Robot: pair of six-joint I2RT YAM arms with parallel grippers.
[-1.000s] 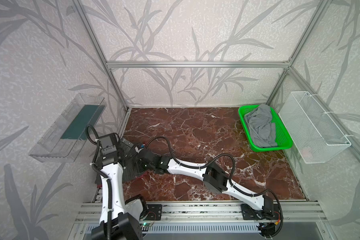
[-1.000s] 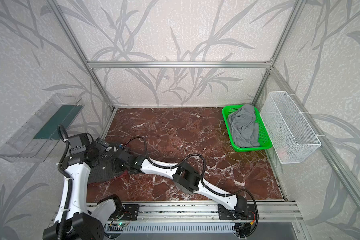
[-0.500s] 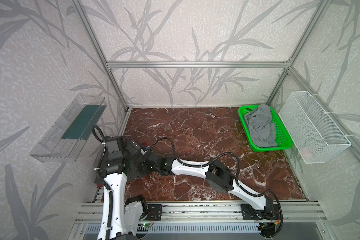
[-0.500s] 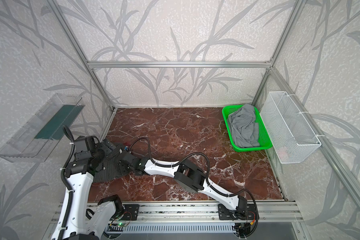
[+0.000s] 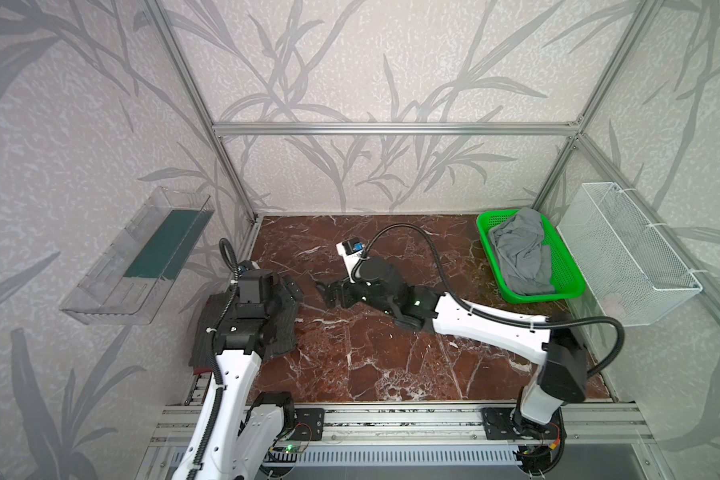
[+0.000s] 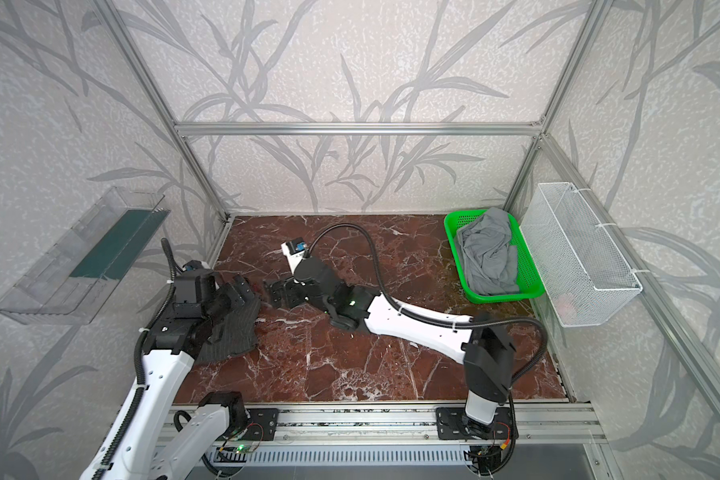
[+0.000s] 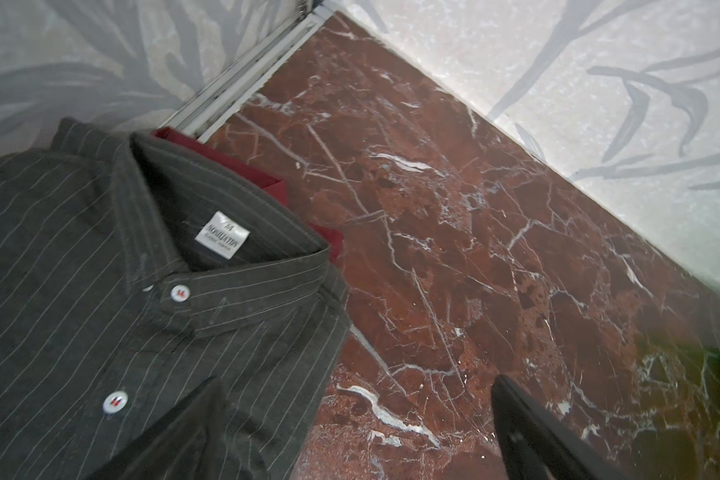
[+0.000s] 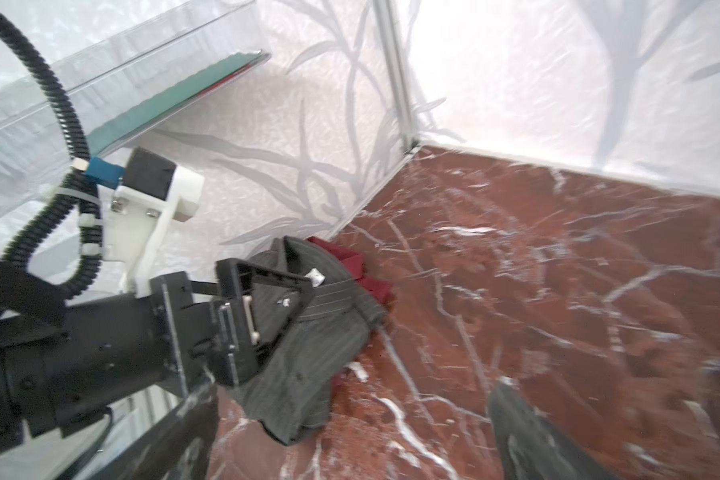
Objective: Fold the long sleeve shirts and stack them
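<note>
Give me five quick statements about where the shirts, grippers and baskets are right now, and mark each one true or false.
1. The pinstriped shirt lies on top of the maroon shirt. True.
2. The right gripper is clamped on the pinstriped shirt. False: it is open, holding nothing, over the bare table.
3. The green basket holds a grey garment. True.
4. The white wire basket stands on the table. False: it hangs on the side wall.
5. The left gripper is shut. False: its jaws stand open over the pinstriped shirt's edge.
</note>
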